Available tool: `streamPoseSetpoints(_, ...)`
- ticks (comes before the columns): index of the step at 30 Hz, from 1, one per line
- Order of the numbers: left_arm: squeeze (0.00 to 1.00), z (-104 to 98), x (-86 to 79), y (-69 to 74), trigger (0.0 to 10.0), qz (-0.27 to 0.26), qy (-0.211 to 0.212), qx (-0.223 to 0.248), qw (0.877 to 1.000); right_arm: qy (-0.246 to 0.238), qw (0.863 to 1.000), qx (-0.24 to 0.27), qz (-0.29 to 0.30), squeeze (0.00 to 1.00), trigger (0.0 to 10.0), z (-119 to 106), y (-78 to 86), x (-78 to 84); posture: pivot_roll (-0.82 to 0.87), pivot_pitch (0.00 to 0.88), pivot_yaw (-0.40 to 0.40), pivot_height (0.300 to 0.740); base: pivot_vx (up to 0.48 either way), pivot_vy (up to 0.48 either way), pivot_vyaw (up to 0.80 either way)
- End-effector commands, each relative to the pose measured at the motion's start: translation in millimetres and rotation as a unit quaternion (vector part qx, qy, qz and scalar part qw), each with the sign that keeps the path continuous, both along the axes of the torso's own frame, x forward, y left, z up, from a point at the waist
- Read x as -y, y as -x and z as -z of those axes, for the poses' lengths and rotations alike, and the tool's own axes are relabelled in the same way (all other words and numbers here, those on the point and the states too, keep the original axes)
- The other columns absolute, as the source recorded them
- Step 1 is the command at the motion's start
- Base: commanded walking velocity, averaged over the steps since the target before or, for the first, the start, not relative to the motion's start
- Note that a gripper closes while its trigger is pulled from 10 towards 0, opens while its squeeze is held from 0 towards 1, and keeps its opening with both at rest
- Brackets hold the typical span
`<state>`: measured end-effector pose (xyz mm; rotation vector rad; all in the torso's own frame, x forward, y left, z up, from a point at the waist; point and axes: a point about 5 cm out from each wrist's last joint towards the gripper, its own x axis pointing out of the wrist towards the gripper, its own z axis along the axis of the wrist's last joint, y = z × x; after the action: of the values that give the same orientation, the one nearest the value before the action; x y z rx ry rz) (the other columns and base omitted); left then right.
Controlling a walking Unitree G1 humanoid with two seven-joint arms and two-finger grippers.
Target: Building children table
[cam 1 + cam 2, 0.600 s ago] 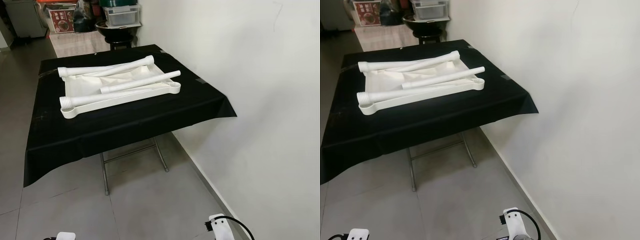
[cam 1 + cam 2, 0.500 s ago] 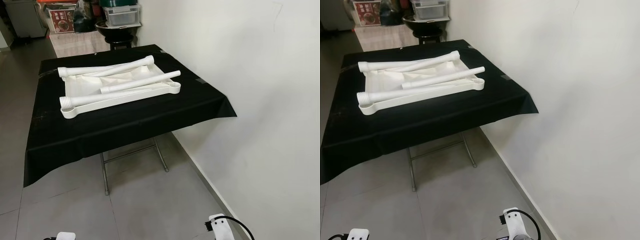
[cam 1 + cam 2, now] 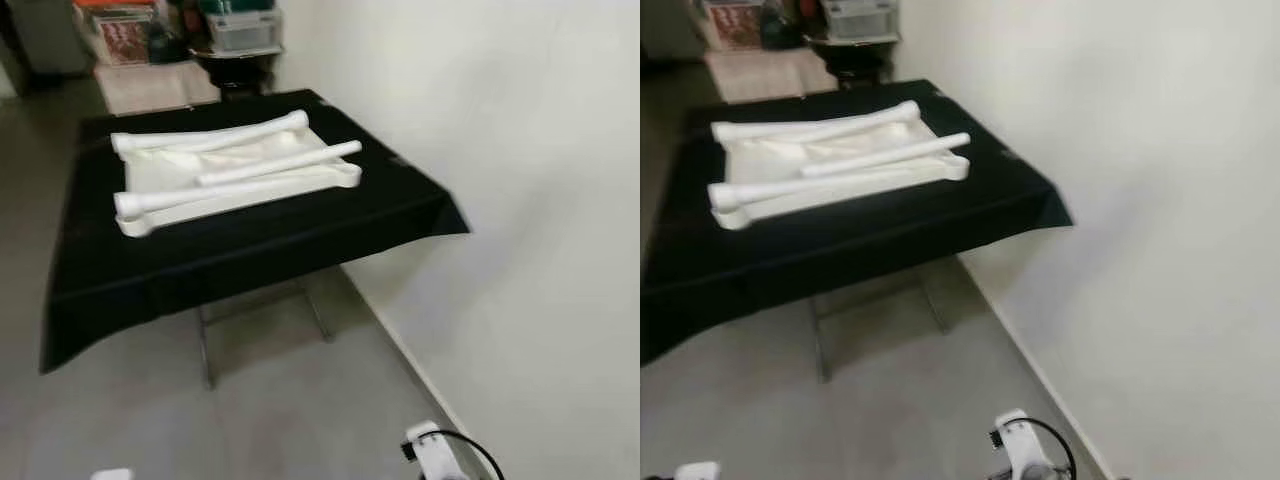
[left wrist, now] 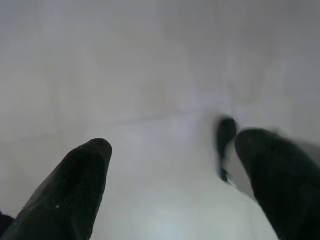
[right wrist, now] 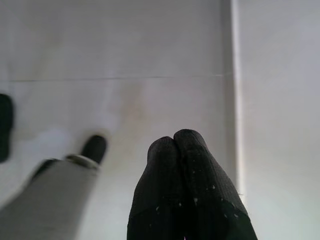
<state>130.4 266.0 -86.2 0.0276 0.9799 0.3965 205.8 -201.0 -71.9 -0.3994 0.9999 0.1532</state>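
We found both arms hanging low over the tiled floor (image 3: 300, 410), nothing gripped. The left pincer (image 4: 175, 185) stood with its fingers (image 4: 75, 185) wide apart; the right pincer (image 5: 185, 180) had its fingertips pressed together on nothing. The head views were blurred, so the approach appeared to be the step in hand.

Farther off stood the desk (image 3: 250, 250), draped in a black cloth, beside the white wall (image 3: 520, 200). On it lay the white children's table top (image 3: 240, 180), with loose white legs (image 3: 275, 165) resting across it.

We judged it best to stop square to the near edge, close enough for both pincers to reach, and settle before lifting a leg.
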Motion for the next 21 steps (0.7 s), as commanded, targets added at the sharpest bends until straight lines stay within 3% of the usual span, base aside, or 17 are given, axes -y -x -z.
streamPoseSetpoints(1, 0.0, 4, 4.9, 7.1, 10.0, -0.009, 0.008, -0.015, 1.0, 0.006, 1.0, 0.002, -0.004, 0.0, 10.0, 0, 1.0, 1.8, -0.11, 0.018, -0.109, 0.74, 0.0, 0.0, 0.0)
streamPoseSetpoints(2, 0.0, 2, 0.6, 5.0, 10.0, -0.021, 0.004, -0.001, 1.0, -0.001, 1.0, 0.029, 0.007, 0.0, 10.0, -7, -11.6, 2.8, -0.1, 0.008, -0.127, 0.74, 0.0, 0.0, 0.0)
streamPoseSetpoints(3, 0.0, 2, 0.6, 5.0, 10.0, -0.021, 0.004, -0.001, 1.0, -0.001, 1.0, 0.029, 0.007, 0.0, 10.0, -7, -11.6, 2.8, -0.1, 0.008, -0.127, 0.74, 0.0, 0.0, 0.0)
streamPoseSetpoints(4, 0.0, -1, -4.1, 1.2, 10.0, -0.028, -0.003, 0.013, 1.0, -0.008, 0.999, 0.051, 0.015, 0.0, 10.0, -14, -21.7, 1.9, -0.1, 0.008, -0.127, 0.74, 0.0, 0.0, 0.0)
streamPoseSetpoints(6, 0.0, -15, -16.1, -16.9, 10.0, -0.027, -0.024, 0.072, 0.997, -0.025, 0.994, 0.105, 0.01, 0.0, 10.0, -30, -47.1, -8.9, -0.09, 0.0, -0.133, 0.74, 0.0, 0.0, 0.0)
streamPoseSetpoints(7, 0.0, -29, -24.4, -33.5, 10.0, -0.015, -0.047, 0.128, 0.991, -0.045, 0.989, 0.138, -0.003, 0.0, 10.0, -42, -63.6, -19.3, -0.09, 0.0, -0.135, 0.74, 0.0, 0.0, 0.0)
streamPoseSetpoints(10, 0.0, -40, -29.4, -44.7, 10.0, -0.006, -0.063, 0.165, 0.984, -0.058, 0.985, 0.16, -0.012, 0.0, 10.0, -51, -74.4, -26.4, -0.09, 0.0, -0.135, 0.74, 0.0, 0.0, 0.0)
streamPoseSetpoints(11, 0.0, -59, -32.8, -63.0, 10.0, 0.023, -0.09, 0.231, 0.968, -0.08, 0.976, 0.2, -0.032, 0.0, 10.0, -68, -92.7, -36.4, -0.08, 0.0, -0.134, 0.74, 0.0, 0.0, 0.0)
streamPoseSetpoints(12, 0.0, -106, -24.1, -93.6, 10.0, 0.091, -0.137, 0.353, 0.921, -0.131, 0.948, 0.28, -0.075, 0.0, 10.0, -107, -124.1, -55.5, -0.07, 0.0, -0.131, 0.74, 0.0, 0.0, 0.0)
streamPoseSetpoints(13, 0.0, -106, -24.1, -93.6, 10.0, 0.091, -0.137, 0.353, 0.921, -0.131, 0.948, 0.28, -0.075, 0.0, 10.0, -107, -124.1, -55.5, -0.07, 0.0, -0.131, 0.74, 0.0, 0.0, 0.0)
streamPoseSetpoints(14, 0.0, -130, -10.1, -102.2, 10.0, 0.118, -0.146, 0.407, 0.894, -0.157, 0.931, 0.316, -0.094, 0.0, 10.0, -125, -134.9, -63.7, -0.06, 0.0, -0.129, 0.74, 0.0, 0.0, 0.0)
streamPoseSetpoints(15, 0.0, -130, -10.1, -102.2, 10.0, 0.118, -0.146, 0.407, 0.894, -0.157, 0.931, 0.316, -0.094, 0.0, 10.0, -125, -134.9, -63.7, -0.06, 0.0, -0.129, 0.74, 0.0, 0.0, 0.0)
streamPoseSetpoints(17, 0.0, -167, 34.6, -105.1, 10.0, 0.154, -0.143, 0.469, 0.858, -0.2, 0.895, 0.378, -0.129, 0.0, 10.0, -156, -145.9, -79.4, -0.06, 0.0, -0.111, 0.74, 0.0, 0.0, 0.0)
streamPoseSetpoints(18, 0.0, -169, 46.4, -102.2, 10.0, 0.156, -0.139, 0.469, 0.858, -0.198, 0.888, 0.39, -0.142, 0.0, 10.0, -159, -144.2, -83.1, -0.06, 0.0, -0.11, 0.74, 0.0, 0.0, 0.0)
streamPoseSetpoints(19, 0.0, -169, 46.4, -102.2, 10.0, 0.156, -0.139, 0.469, 0.858, -0.198, 0.888, 0.39, -0.142, 0.0, 10.0, -159, -144.2, -83.1, -0.06, 0.0, -0.11, 0.74, 0.0, 0.0, 0.0)
streamPoseSetpoints(20, 0.0, -168, 64.0, -96.6, 10.0, 0.172, -0.105, 0.47, 0.859, -0.201, 0.881, 0.399, -0.157, 0.0, 10.0, -161, -139.4, -88.5, -0.06, 0.0, -0.104, 0.74, 0.0, 0.0, 0.0)
streamPoseSetpoints(21, 0.0, -167, 70.2, -94.6, 10.0, 0.184, -0.081, 0.472, 0.858, -0.205, 0.879, 0.4, -0.16, 0.0, 10.0, -160, -137.7, -90.2, -0.06, 0.0, -0.104, 0.74, 0.0, 0.0, 0.0)
